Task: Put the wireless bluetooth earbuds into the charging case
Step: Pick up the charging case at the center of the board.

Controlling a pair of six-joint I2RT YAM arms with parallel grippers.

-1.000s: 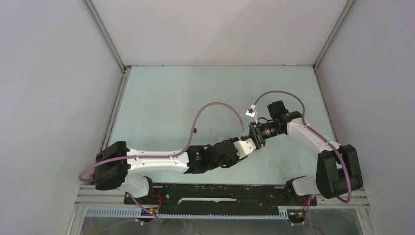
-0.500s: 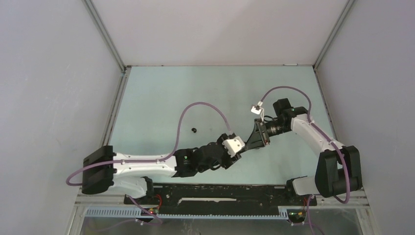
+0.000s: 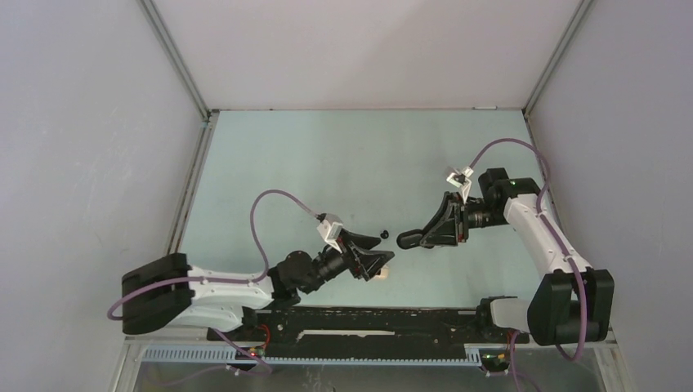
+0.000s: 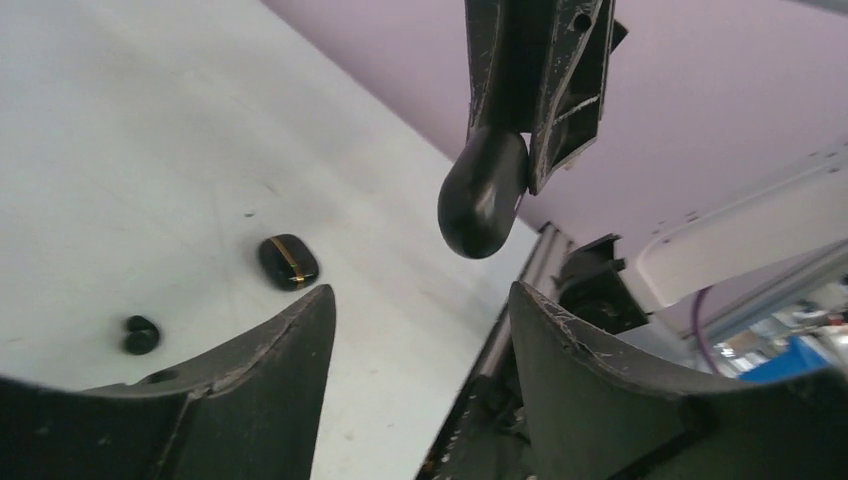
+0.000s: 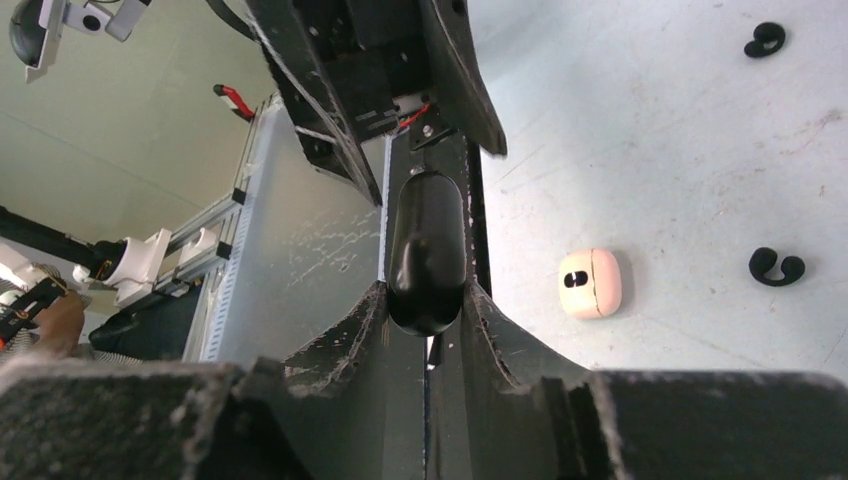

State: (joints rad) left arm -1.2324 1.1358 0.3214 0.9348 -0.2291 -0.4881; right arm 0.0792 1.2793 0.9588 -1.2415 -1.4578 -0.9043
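A pale green worktop [image 3: 327, 163] sits boxed in by plain grey walls [image 3: 82, 122], with a dark rail [image 3: 368, 313] along its near edge. From above, both arms reach toward the front middle. The left arm [image 3: 229, 282] is stretched almost flat from its base, and the right arm [image 3: 531, 224] is bent at the elbow with its wrist pointing leftward. The left gripper [image 3: 384, 263] has its fingers spread wide around nothing. The right gripper [image 3: 417, 238] pinches a black charging case [image 3: 406, 239] held clear of the surface, just apart from the left fingers. One black earbud [image 3: 382, 233] lies on the worktop between them. The right wrist view shows a cream case [image 5: 590, 283] lying near two hook-shaped black earbuds [image 5: 776, 267]. The left wrist view adds a dark rounded piece [image 4: 288, 261] with a gold band. It is possibly another case, though it is too small to be sure.
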